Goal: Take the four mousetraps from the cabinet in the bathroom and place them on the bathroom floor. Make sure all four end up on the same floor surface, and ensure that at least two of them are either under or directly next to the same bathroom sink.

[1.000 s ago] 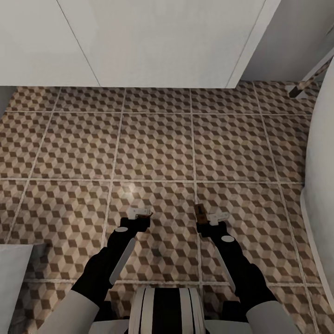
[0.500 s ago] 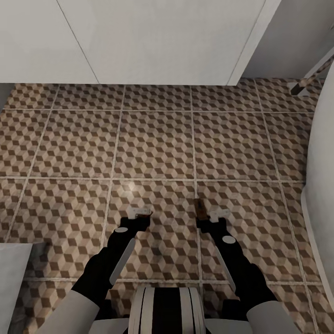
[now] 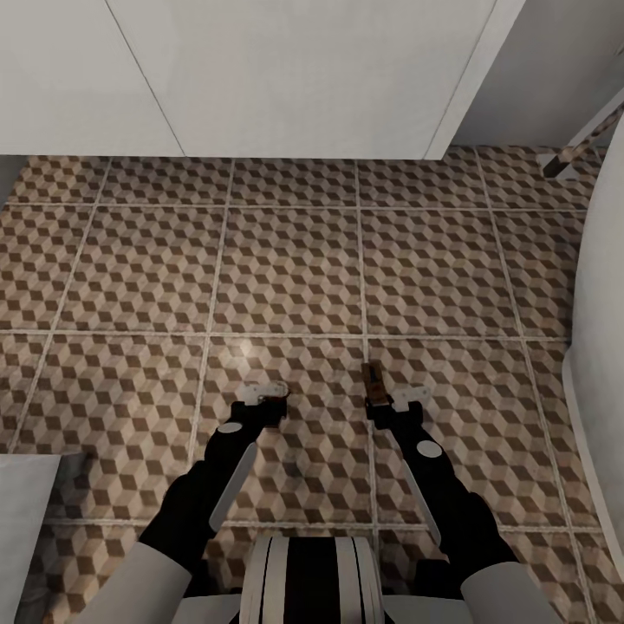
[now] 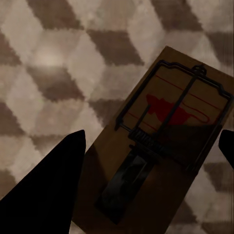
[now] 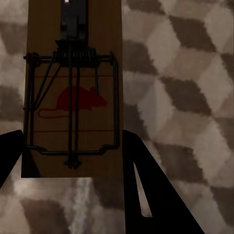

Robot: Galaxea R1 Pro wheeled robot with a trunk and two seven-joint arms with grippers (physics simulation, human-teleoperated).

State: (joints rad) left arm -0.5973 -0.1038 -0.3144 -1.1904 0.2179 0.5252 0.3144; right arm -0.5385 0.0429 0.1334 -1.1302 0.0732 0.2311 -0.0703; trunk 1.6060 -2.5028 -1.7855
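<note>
Head view: both arms reach down low over the bathroom floor [image 3: 286, 260], the left gripper [image 3: 263, 392] and right gripper [image 3: 392, 399] side by side. Between the left gripper's spread fingers a mousetrap [image 4: 165, 131] is held above the tiles. The right gripper's fingers flank a second mousetrap [image 5: 73, 87]; I cannot tell whether that one is gripped.

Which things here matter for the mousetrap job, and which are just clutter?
Job:
- left trap, between the left jaws
- right trap, between the right jaws
- floor
- white vanity, likely the sink's

Lying about:
- bathtub
- stick-like thing by the wall
- pale block, unclear what
</note>
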